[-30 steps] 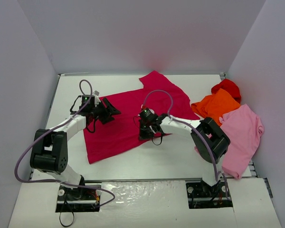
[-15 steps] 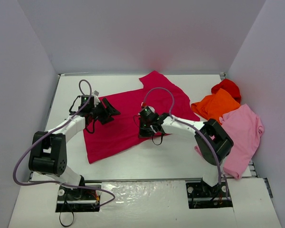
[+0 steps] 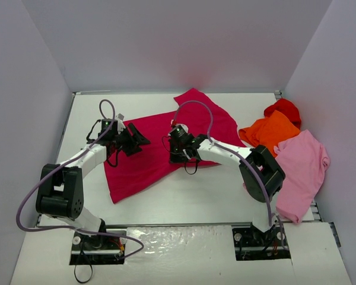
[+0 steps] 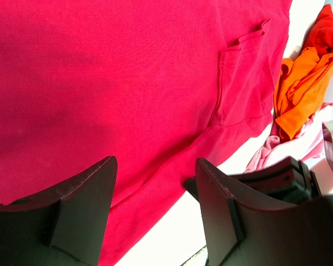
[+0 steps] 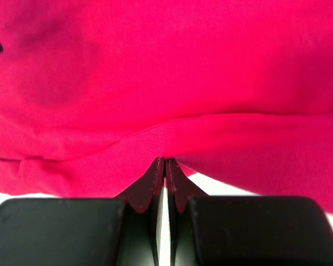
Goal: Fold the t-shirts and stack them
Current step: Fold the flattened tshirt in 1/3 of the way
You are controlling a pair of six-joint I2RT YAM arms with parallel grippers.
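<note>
The right gripper (image 3: 179, 147) has moved up and toward the far side, drawing the near hem of the crimson t-shirt (image 3: 141, 169) with it across the counter (image 3: 184, 199). Its jaws are clenched on that hem. The left gripper (image 3: 133, 141) hovers over the shirt's left part, jaws parted and empty. Best carry the hem low and level, so the fold lands straight. No label or writing is readable.

Shirts partly out of sight
The orange shirt (image 3: 272, 132) is covering part of the bright red shirt (image 3: 285, 108); the crimson shirt (image 4: 127, 83) is running off both wrist views' edges.
</note>
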